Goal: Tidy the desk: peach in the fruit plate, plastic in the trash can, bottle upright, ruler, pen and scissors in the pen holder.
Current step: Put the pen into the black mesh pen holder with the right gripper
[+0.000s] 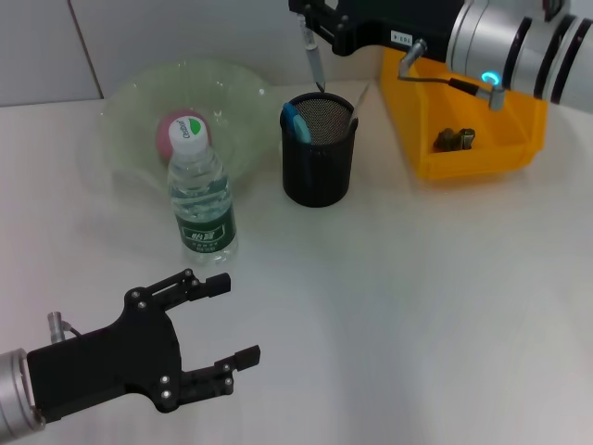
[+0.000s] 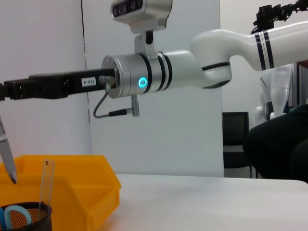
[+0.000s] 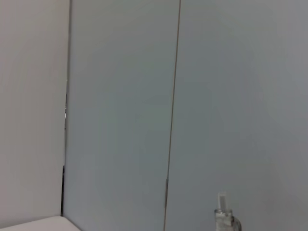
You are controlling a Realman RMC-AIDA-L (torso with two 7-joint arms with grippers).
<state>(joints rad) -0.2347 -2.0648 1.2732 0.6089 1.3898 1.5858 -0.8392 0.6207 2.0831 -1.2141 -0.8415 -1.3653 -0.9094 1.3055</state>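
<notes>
My right gripper (image 1: 311,25) is shut on a grey pen (image 1: 315,63) that hangs tip down just above the black mesh pen holder (image 1: 318,165). In the holder stand the blue-handled scissors (image 1: 294,121) and a clear ruler (image 2: 45,185). The left wrist view shows the pen (image 2: 7,156) hanging over the holder (image 2: 29,220). The water bottle (image 1: 200,197) stands upright in front of the green fruit plate (image 1: 130,107), and the pink peach (image 1: 178,130) lies in the plate. My left gripper (image 1: 236,320) is open and empty, low at the near left.
A yellow bin (image 1: 500,158) stands at the back right, beside the pen holder, with a small dark crumpled thing (image 1: 456,139) inside. The right arm (image 1: 519,42) reaches across above it. A pale wall lies behind the white table (image 1: 417,306).
</notes>
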